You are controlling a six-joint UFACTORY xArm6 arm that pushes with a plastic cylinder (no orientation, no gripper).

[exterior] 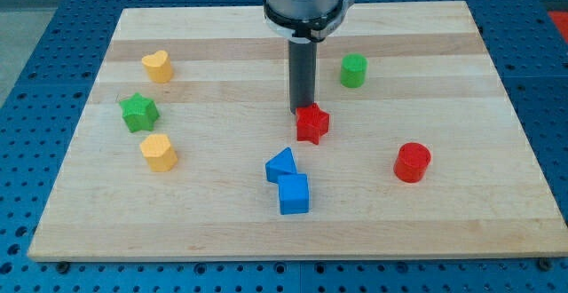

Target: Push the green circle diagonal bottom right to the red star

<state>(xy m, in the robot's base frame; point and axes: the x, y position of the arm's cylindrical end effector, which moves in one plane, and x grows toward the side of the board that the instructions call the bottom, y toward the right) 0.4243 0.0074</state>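
The green circle [353,70] is a short green cylinder standing in the upper right part of the wooden board [222,231]. The red star [311,122] sits near the middle of the board, to the lower left of the green circle. My tip [302,112] comes down from the view's top and ends right at the red star's upper left edge, seemingly touching it. The tip is well to the left of and below the green circle.
A red circle [412,162] stands at the right. A blue triangle [280,165] and a blue cube [294,194] sit below the red star. A yellow heart [157,66], a green star [138,112] and a yellow pentagon-like block [159,152] are at the left.
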